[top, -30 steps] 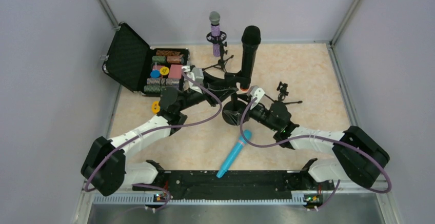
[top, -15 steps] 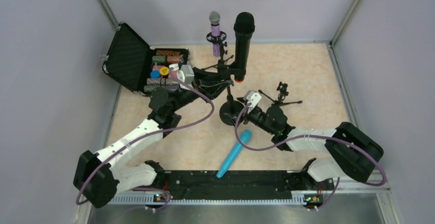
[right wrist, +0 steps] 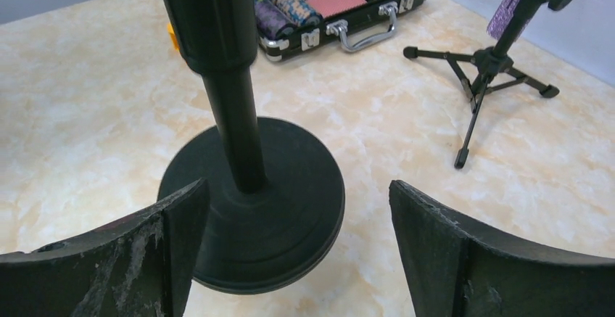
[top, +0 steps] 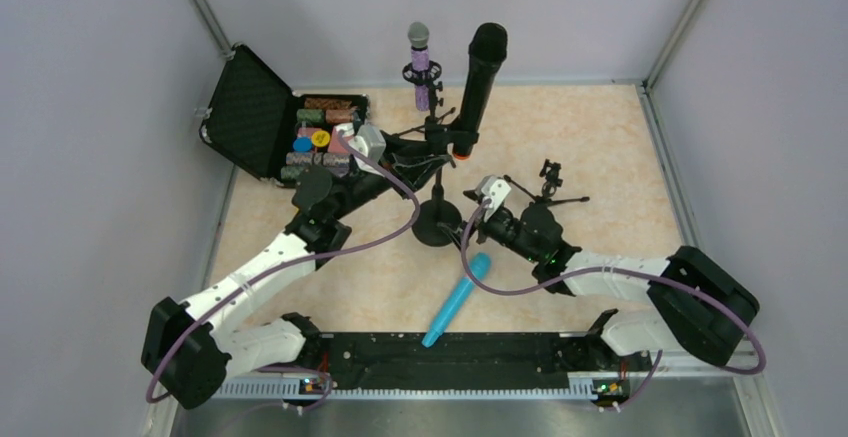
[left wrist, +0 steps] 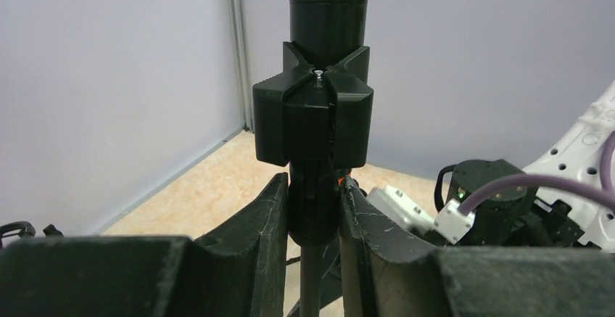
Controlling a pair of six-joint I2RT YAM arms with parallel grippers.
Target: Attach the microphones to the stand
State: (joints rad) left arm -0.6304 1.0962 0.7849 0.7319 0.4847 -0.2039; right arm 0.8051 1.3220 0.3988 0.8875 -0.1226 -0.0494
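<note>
Above the round base [right wrist: 275, 208], left end effector [left wrist: 313, 208] clenches the stand [right wrist: 236, 125]; right end effector [right wrist: 296, 186] gapes low

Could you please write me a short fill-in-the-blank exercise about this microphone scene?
The loose microphone lying on the table is light ___.
The black microphone sits on the stand with the ___ base.
The left pincer is shut on that stand; the right pincer is ___.
The purple microphone sits on the small stand with ___ legs.
Missing words: blue, round, open, three.
</note>
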